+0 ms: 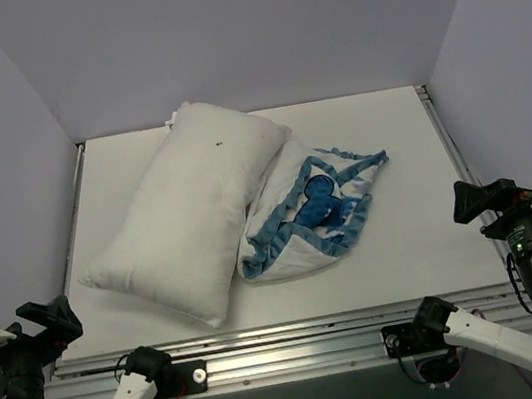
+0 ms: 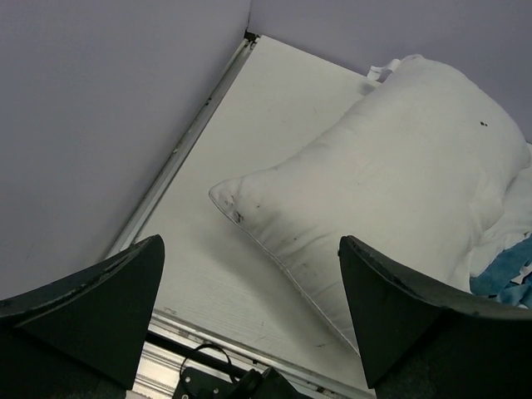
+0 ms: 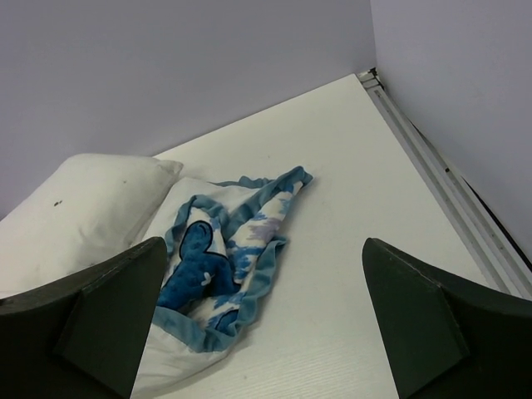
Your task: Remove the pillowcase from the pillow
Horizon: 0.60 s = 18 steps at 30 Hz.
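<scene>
The pillow (image 1: 191,206) is lying bare and diagonal on the left half of the desk (image 1: 425,245), and no cover is showing anywhere on its plain white surface. The pillowcase (image 1: 314,214) is sitting crumpled just beside it on the right, with the bear face (image 1: 318,206) up and the teal ruffle (image 1: 270,239) bunching along the near side. Its left part is touching the pillow, and from above the pillow's right edge seems to be lying over a little of the fabric.

The left claw (image 2: 249,249) is hanging spread wide at the near left corner, pinching nothing. The right claw (image 3: 264,249) is hanging wide apart at the near right corner, also empty and facing the cover.

Judging from this, the removal itself is looking finished, and the only thing needing care is a clean separation. The right arm is sitting closer to the cover. Pinching the ruffle at its far right corner, well away from the pillow, and dragging slowly rightward along the desk would be freeing any trapped fabric without lifting the cushion. The left claw could be pressing lightly on the pillow's near end so it is not sliding along. The fabric is looking soft and loose, so a shallow pinch is risking a slip off the trim.
</scene>
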Each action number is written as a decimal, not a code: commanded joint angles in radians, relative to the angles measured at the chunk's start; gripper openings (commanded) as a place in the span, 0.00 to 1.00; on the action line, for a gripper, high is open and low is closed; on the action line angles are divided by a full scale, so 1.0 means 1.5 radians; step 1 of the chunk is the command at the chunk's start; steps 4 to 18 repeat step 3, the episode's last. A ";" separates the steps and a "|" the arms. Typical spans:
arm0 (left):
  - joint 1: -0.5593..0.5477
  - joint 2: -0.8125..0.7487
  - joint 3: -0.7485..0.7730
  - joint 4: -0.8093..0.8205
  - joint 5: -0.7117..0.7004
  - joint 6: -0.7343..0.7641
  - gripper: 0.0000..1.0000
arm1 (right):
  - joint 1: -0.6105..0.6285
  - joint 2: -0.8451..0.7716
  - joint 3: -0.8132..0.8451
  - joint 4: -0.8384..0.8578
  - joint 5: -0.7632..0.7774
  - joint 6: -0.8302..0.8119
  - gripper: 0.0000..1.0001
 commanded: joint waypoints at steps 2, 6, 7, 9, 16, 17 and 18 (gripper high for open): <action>-0.001 0.005 -0.007 0.003 -0.004 -0.003 0.94 | 0.009 0.033 -0.017 0.022 0.023 0.009 0.99; -0.003 0.006 -0.007 0.004 -0.004 -0.003 0.94 | 0.009 0.035 -0.019 0.025 0.020 0.009 0.99; -0.003 0.006 -0.007 0.004 -0.004 -0.003 0.94 | 0.009 0.035 -0.019 0.025 0.020 0.009 0.99; -0.003 0.006 -0.007 0.004 -0.004 -0.003 0.94 | 0.009 0.035 -0.019 0.025 0.020 0.009 0.99; -0.003 0.006 -0.007 0.004 -0.004 -0.003 0.94 | 0.009 0.035 -0.019 0.025 0.020 0.009 0.99; -0.003 0.006 -0.007 0.004 -0.004 -0.003 0.94 | 0.009 0.035 -0.019 0.025 0.020 0.009 0.99; -0.003 0.006 -0.007 0.004 -0.004 -0.003 0.94 | 0.009 0.035 -0.019 0.025 0.020 0.009 0.99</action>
